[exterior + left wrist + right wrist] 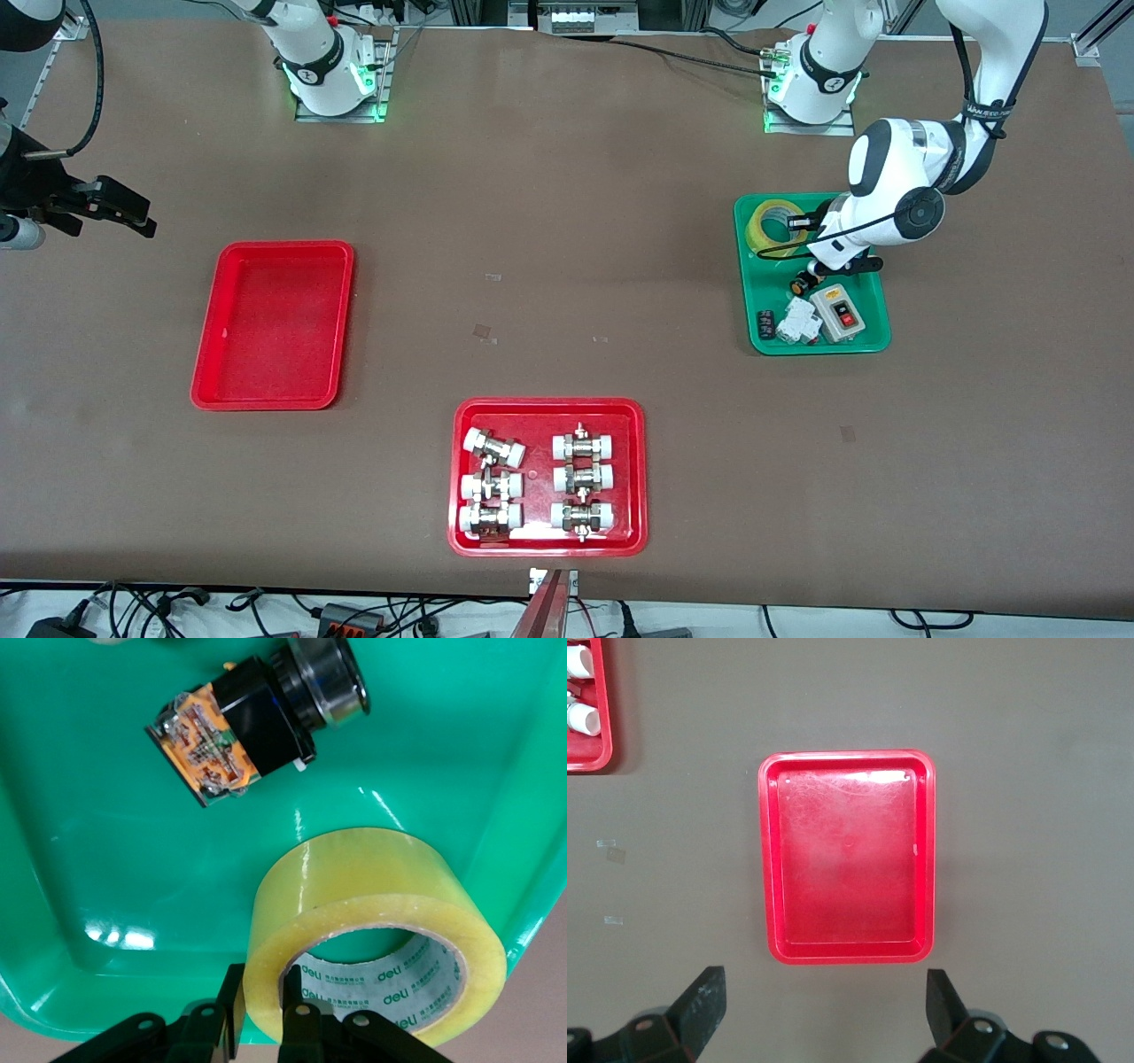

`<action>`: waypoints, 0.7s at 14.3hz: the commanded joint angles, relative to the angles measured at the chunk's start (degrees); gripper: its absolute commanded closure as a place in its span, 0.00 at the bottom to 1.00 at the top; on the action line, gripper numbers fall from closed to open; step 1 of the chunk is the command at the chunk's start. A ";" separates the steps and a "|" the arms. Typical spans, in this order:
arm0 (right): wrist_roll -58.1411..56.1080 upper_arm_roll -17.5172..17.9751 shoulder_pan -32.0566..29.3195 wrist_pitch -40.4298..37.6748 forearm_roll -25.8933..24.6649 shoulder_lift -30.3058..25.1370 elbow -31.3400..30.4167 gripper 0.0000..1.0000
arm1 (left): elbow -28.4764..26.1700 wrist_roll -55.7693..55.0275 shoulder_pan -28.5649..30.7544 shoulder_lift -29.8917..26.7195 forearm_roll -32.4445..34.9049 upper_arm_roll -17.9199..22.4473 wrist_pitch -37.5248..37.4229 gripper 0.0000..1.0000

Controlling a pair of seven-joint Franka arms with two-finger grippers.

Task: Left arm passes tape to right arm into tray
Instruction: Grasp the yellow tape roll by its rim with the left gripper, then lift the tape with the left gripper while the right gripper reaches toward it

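The tape [767, 227], a yellow roll with a white core, sits in the corner of the green tray [873, 341] farthest from the front camera. My left gripper [802, 221] reaches down to it. In the left wrist view the gripper [263, 997] has one finger outside the tape [372, 904] and one inside the core, shut on the roll's wall. My right gripper [111, 213] is open and empty, up over the table at the right arm's end, beside the plain red tray [275, 323]. The right wrist view shows its gripper [824, 997] spread wide, with the empty tray [846, 877] below.
The green tray also holds a black push button [257, 722], a grey switch box with a red button [840, 315] and a white breaker [797, 321]. A red tray of white-capped fittings [547, 540] stands near the front edge of the table.
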 commanded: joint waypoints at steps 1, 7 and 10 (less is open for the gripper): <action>-0.72 -0.09 0.26 -0.24 -0.67 -0.93 -0.40 0.00 | 1.83 1.21 0.73 -1.36 -1.52 -0.86 -2.96 0.99; -0.72 -0.09 0.26 -0.50 -0.67 -0.93 -0.40 0.00 | 15.70 2.44 0.38 -4.17 -1.43 -0.77 -18.51 0.99; -0.64 -0.09 0.26 -0.50 -0.67 -0.84 -0.40 0.00 | 23.53 3.23 -0.06 -3.91 -1.43 -3.73 -25.11 1.00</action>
